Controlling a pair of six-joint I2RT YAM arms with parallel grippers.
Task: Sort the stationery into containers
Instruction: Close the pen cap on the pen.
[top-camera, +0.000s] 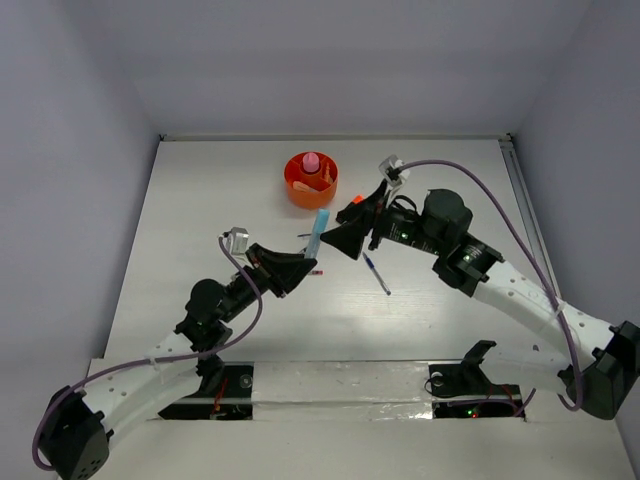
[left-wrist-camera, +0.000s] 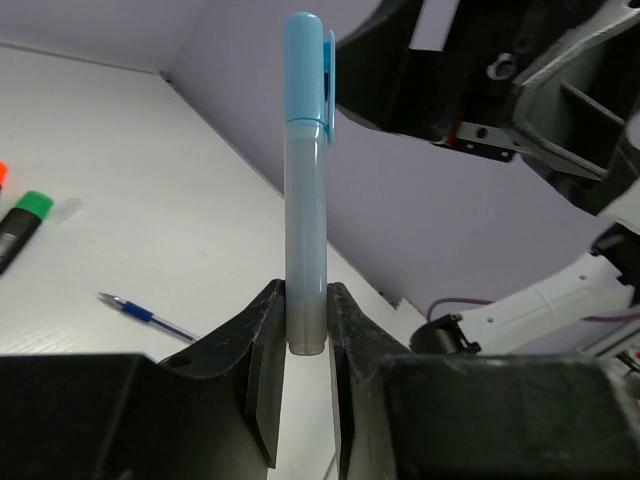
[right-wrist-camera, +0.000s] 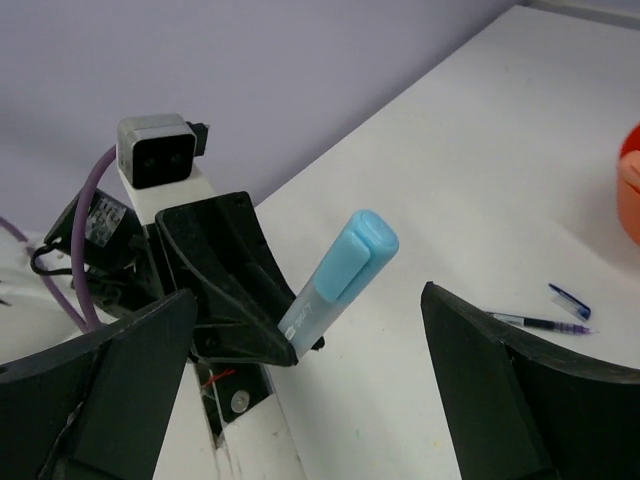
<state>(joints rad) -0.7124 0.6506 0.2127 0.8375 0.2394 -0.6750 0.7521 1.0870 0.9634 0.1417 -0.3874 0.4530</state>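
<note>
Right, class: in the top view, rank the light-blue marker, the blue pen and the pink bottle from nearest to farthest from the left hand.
1. light-blue marker: clamped in the left hand itself.
2. blue pen: lying on the table, to that hand's right.
3. pink bottle: farther up the table, standing in the orange cup.

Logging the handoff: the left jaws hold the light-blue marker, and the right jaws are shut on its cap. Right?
No. The left jaws hold the light-blue marker, but the right jaws stand wide open, not gripping it; the right wrist view shows this.
</note>
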